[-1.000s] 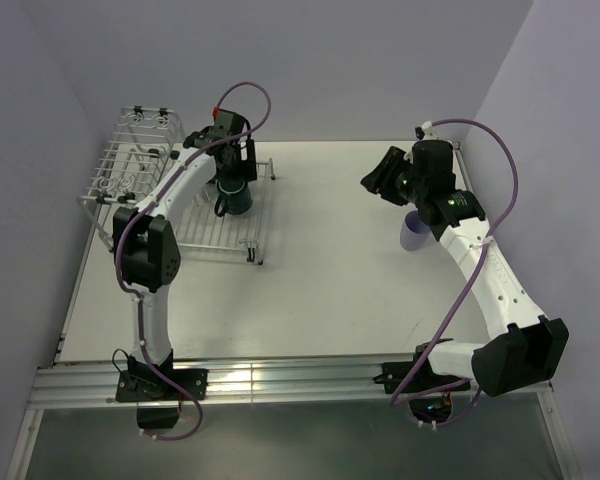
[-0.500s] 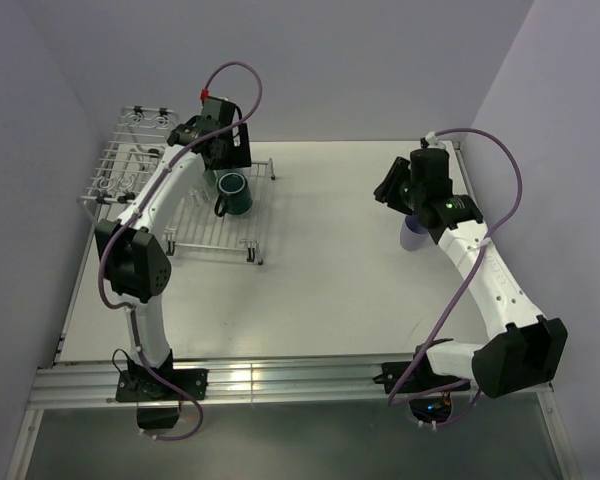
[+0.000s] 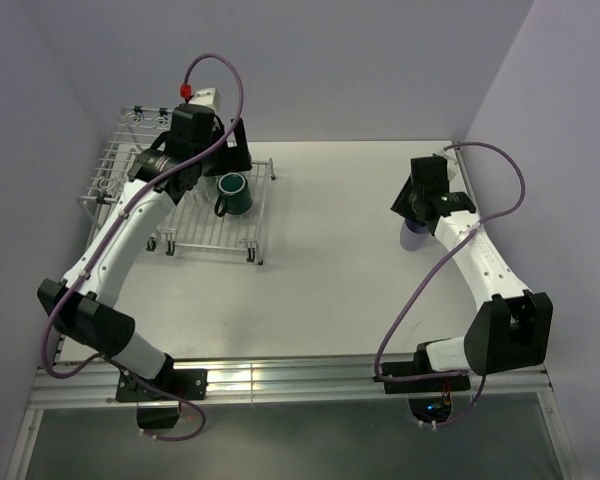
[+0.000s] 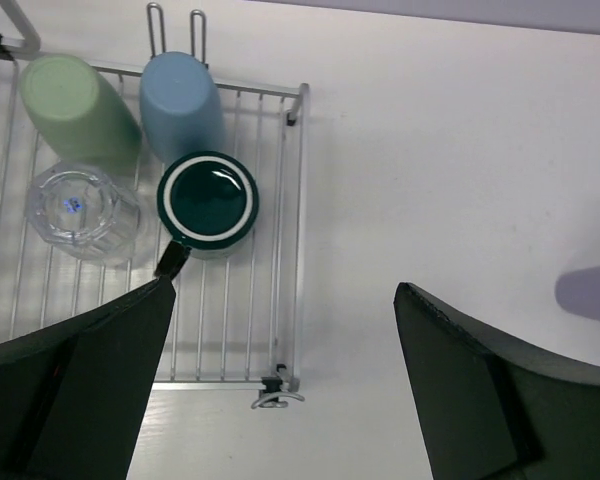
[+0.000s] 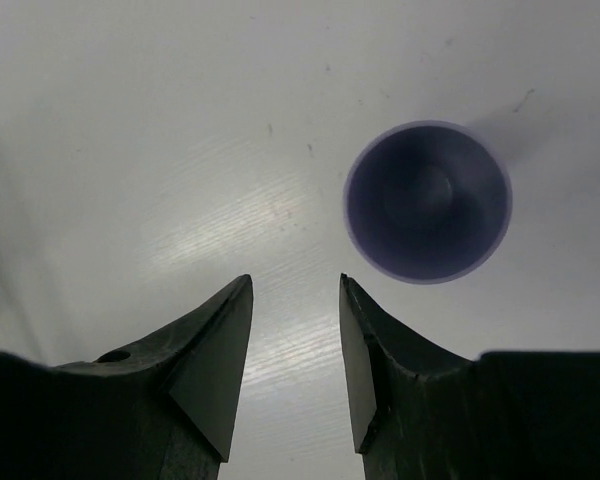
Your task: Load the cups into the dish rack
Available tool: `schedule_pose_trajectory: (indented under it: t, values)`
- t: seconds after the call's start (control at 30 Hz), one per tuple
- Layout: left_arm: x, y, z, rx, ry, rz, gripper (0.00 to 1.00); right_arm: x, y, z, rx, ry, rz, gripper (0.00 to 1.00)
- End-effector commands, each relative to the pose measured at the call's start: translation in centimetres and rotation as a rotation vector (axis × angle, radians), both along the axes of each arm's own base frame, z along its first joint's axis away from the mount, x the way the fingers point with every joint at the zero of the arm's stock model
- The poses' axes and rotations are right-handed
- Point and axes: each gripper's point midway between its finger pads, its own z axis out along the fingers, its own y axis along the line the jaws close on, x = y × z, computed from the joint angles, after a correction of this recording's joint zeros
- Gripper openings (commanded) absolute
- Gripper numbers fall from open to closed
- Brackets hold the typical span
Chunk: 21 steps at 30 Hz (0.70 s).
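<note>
Seen from above, the left arm (image 3: 120,238) crosses the dish rack (image 3: 208,238), so the pale green tumbler (image 4: 78,110), light blue tumbler (image 4: 180,105) and clear glass (image 4: 83,210) cannot be made out there. The right arm (image 3: 470,255) hides the top of the lavender cup (image 3: 412,238). In the left wrist view that cup is a blurred sliver cut off at the right edge.

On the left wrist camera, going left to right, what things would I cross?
Glass → mug → rack, its right edge → lavender cup. The green tumbler and blue tumbler overlap the glass and mug, so they are left out.
</note>
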Motion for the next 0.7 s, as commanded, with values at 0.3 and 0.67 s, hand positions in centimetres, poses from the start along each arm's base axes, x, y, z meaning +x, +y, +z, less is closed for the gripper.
schedule_pose_trajectory:
  t: [0.3,0.67]
  values:
    - [-3.0,-1.7,2.5,-0.118,-0.072,-0.089,0.99,0.5,-3.3,-3.7,-0.062,0.084,-0.137,0.47]
    - [-3.1,-2.0,1.8,-0.121,-0.062,-0.1,0.99,2.2,-4.0,-5.7,-0.027,0.134,-0.138,0.45]
